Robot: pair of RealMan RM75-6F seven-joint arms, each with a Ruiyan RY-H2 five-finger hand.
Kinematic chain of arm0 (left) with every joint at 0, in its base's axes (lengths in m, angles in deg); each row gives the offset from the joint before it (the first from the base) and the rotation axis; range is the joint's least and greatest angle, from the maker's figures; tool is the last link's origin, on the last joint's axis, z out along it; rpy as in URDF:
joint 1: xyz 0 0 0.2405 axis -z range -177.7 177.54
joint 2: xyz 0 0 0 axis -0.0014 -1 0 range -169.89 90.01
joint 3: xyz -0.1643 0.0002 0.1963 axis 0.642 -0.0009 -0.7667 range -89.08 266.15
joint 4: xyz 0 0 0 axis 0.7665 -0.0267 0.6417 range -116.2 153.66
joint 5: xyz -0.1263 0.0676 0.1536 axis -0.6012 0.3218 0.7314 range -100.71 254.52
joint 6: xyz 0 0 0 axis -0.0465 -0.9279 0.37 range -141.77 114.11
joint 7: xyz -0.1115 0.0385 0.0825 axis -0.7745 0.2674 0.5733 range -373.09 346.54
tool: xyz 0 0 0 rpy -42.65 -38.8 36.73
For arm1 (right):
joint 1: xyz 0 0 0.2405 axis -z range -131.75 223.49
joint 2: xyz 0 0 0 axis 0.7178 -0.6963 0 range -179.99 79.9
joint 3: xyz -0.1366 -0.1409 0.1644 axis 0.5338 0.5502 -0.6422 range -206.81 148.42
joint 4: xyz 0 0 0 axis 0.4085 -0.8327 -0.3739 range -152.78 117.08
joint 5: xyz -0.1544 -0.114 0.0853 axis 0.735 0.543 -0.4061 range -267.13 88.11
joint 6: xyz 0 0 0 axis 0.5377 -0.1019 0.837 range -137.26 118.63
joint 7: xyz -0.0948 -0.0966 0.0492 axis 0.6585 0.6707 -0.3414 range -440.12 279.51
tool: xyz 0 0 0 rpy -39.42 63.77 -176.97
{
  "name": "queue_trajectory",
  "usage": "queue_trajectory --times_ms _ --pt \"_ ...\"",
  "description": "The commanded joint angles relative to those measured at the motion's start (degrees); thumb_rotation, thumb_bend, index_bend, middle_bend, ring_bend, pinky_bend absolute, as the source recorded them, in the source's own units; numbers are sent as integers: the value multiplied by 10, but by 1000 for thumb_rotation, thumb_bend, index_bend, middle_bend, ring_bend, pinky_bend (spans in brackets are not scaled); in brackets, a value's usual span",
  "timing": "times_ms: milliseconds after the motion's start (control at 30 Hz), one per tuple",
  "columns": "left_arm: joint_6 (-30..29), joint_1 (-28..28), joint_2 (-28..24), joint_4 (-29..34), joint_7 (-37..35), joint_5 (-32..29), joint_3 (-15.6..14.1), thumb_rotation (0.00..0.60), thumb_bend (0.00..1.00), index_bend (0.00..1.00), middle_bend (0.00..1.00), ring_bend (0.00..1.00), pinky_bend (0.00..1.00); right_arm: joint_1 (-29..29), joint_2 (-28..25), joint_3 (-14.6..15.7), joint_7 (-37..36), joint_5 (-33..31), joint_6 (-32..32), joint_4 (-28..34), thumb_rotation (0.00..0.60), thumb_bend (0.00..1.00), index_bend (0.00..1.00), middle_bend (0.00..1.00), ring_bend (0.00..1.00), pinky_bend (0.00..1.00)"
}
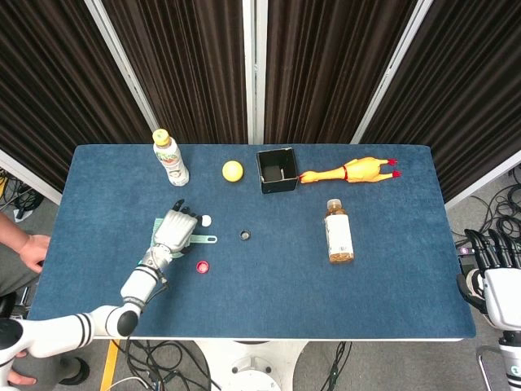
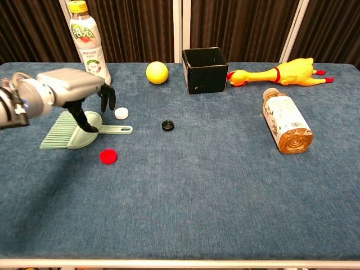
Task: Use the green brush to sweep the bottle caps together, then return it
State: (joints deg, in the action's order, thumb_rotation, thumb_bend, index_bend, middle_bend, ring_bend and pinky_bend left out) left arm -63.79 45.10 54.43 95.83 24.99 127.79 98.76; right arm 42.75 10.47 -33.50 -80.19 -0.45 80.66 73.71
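Chest view: step is grasping green brush (image 2: 73, 130), flat on table left of centre. I judge best grip at handle neck, clear of bristles. Left hand (image 2: 76, 90) over brush body, fingers apart, thumb tip touching it, nothing held. Right hand (image 1: 498, 277) off table edge, fingers apart, empty.

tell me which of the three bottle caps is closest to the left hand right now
The white cap, just beside the left hand over the green brush. The red cap lies nearer the table's front edge, and the black cap sits farther right.
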Motion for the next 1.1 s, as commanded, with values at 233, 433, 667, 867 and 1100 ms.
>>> queue_trajectory --times_ms 233,433,667,867,1100 --pt "-38 39 51 -17 94 -98 -5 600 269 352 398 236 90 -1 4 1 -12 -5 -9 -9 600 308 0 125 0 0" --pt "-40 51 60 -23 107 -110 -10 600 268 356 404 236 90 5 4 0 -16 -8 0 -14 600 308 0 125 0 0" --pt "-37 59 71 -41 117 -119 -21 600 269 367 414 237 90 10 8 0 -21 -13 2 -19 600 308 0 127 0 0" --pt "-43 59 86 -66 117 -108 -32 600 274 398 445 237 90 10 9 -3 -29 -22 -2 -27 600 308 0 129 0 0" --pt "-37 65 95 -78 135 -102 -46 600 314 408 452 237 91 11 10 -6 -38 -28 -4 -32 600 307 0 130 0 0"
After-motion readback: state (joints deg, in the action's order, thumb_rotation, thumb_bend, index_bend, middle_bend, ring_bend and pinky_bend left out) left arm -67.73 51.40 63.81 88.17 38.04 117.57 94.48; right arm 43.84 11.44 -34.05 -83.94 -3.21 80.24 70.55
